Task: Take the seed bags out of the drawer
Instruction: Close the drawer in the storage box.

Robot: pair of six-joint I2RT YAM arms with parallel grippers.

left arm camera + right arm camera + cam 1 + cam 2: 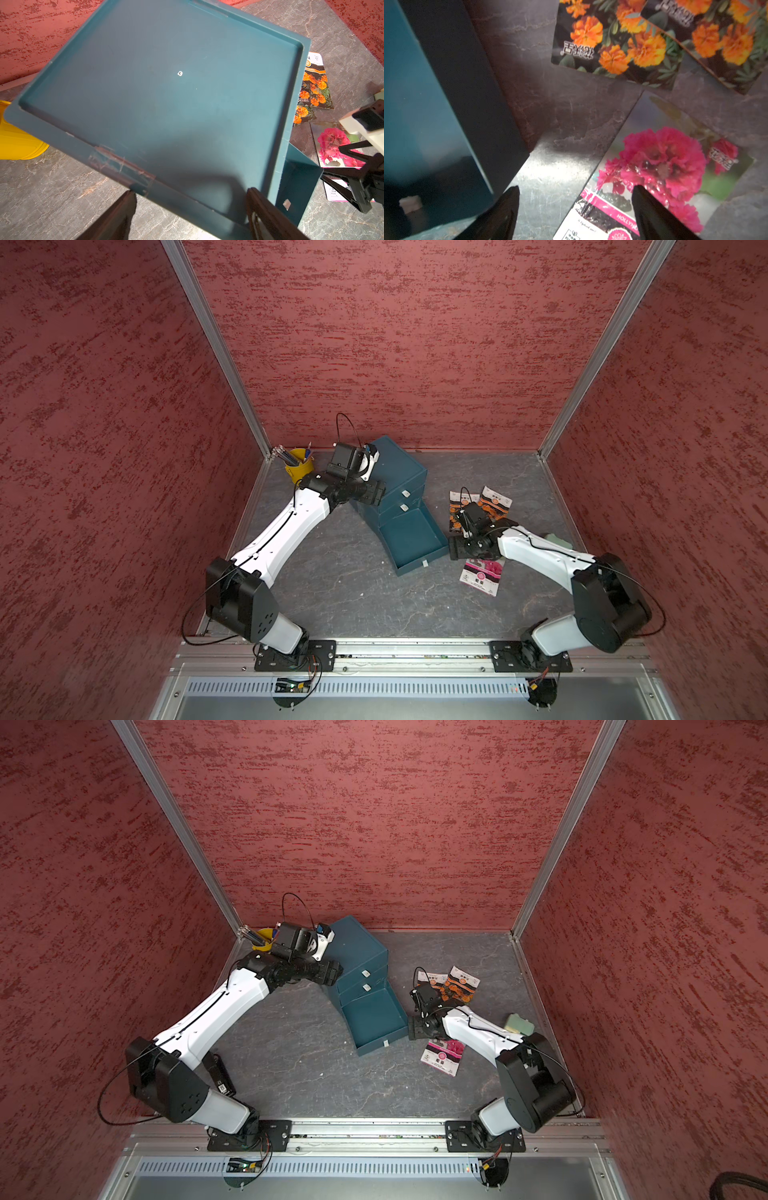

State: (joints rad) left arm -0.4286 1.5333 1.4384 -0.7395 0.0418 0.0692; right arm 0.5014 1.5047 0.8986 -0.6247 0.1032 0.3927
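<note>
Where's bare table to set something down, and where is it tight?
Widest free patch: table in front of the open drawer, up to the front rail. A smaller one lies behind the orange bags, toward the back wall. Tight: the gap between drawer and pink bag, where the right claw hovers.

The open drawer [411, 537] is bare inside and free to enter from above. Its right wall stands close beside the right pincer [575, 188], with only a narrow strip of tabletop [332, 593] before the pink seed bag [484, 572]. Behind lie the inner orange seed bag [457, 501] and the outer orange seed bag [495, 505]. The cabinet [399, 466] and the yellow bucket [299, 470] block the back left.
</note>
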